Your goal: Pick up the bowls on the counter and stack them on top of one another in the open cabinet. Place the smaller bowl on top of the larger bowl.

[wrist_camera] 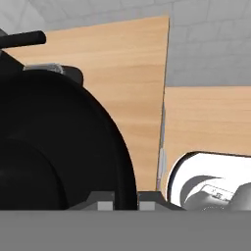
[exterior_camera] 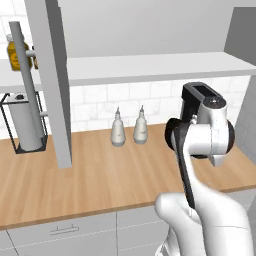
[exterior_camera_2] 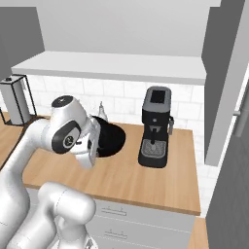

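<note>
A wide glossy black bowl [wrist_camera: 59, 137], seemingly the larger bowl, takes up the left of the hand view. Its rim runs down between my two fingertips, so my gripper [wrist_camera: 126, 202] is shut on that rim. In the right base view the same bowl [exterior_camera_2: 111, 138] shows as a tilted black disc just beyond my hand, left of the coffee machine, over the wood counter [exterior_camera_2: 146, 180]. The smaller bowl is out of view. The open cabinet's white shelf board [exterior_camera: 150, 67] [exterior_camera_2: 112, 65] runs above the counter.
A black coffee machine [exterior_camera_2: 155, 129] stands right of the bowl. Two white bottles [exterior_camera: 118, 131] [exterior_camera: 140, 128] stand by the tiled wall. The tall grey door panel [exterior_camera: 52, 85] hangs at the left, with a paper-towel stand [exterior_camera: 24, 117] beyond it.
</note>
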